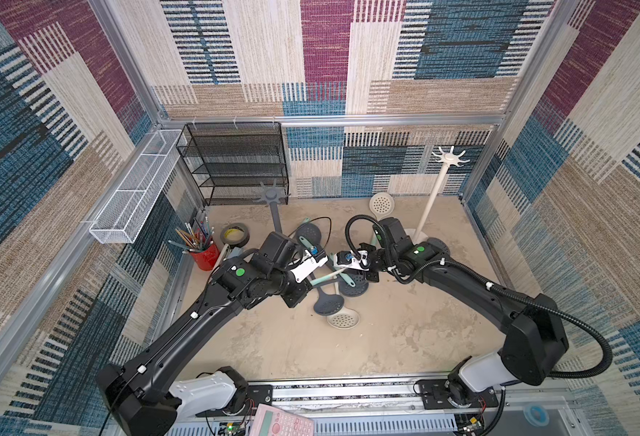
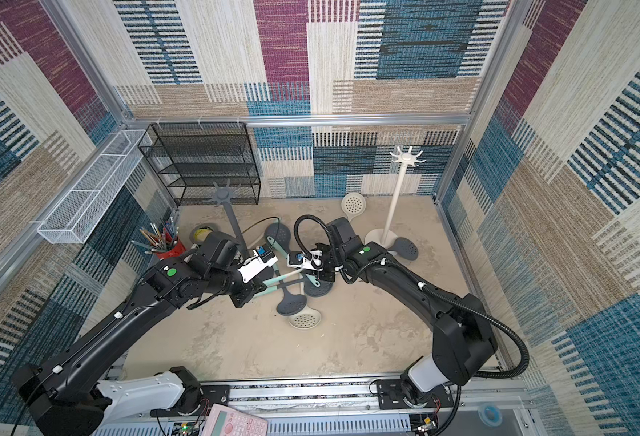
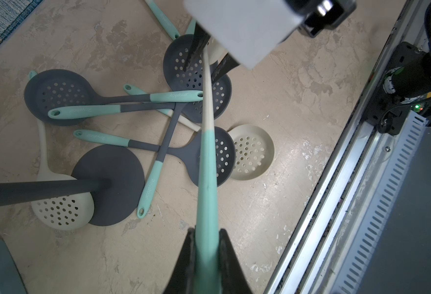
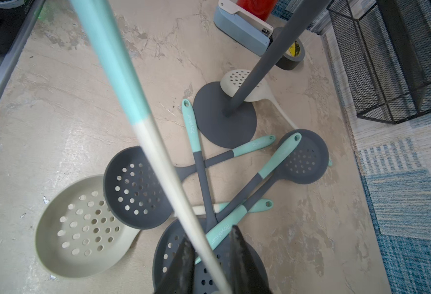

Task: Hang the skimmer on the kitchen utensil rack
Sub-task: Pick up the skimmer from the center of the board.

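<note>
Utensil rack: two, grey and white.
Cream skimmer: four.
Dark skimmer: four heads counted; tangle may hide more.
Tape roll: one.
Pencil cup: one.

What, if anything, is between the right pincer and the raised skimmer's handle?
Nothing visible. The handle of the skimmer already runs between the open fingers of the right pincer, with a gap on one side, and the left pincer grips its teal end. The other skimmers lie below on the table.
</note>
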Tool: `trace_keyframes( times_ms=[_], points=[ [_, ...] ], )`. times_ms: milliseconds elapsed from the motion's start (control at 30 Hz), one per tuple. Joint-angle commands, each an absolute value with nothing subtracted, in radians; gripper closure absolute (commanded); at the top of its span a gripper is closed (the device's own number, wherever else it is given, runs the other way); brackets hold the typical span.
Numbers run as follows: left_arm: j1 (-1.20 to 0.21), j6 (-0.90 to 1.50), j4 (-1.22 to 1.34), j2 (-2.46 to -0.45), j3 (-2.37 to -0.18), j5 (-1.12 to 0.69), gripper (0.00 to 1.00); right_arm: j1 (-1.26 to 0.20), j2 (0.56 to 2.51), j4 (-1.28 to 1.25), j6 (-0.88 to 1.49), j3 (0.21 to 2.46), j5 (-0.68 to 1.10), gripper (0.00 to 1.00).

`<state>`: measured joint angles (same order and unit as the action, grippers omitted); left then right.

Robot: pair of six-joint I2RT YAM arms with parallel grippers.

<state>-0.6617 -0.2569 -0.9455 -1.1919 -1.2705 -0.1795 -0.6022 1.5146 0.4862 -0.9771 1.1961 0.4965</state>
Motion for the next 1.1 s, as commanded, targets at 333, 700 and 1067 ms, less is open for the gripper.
trace_keyframes(
  times_ms=[333, 700, 1067],
  points=[
    [-0.660, -0.187, -0.811, -1.184, -1.293, -0.092, 0.84, -0.601, 1.467, 0.335, -0.879, 1.120, 0.493, 0.96],
    [-0.661, 0.039, -0.570, -1.114, -1.218, -0.194, 0.36, -0.572, 1.308, 0.045, -0.636, 0.897, 0.434, 0.96],
    [-0.661, 0.039, -0.445, -1.027, -1.080, -0.351, 0.36, -0.532, 1.244, -0.282, -0.326, 0.773, 0.146, 1.00]
  ],
)
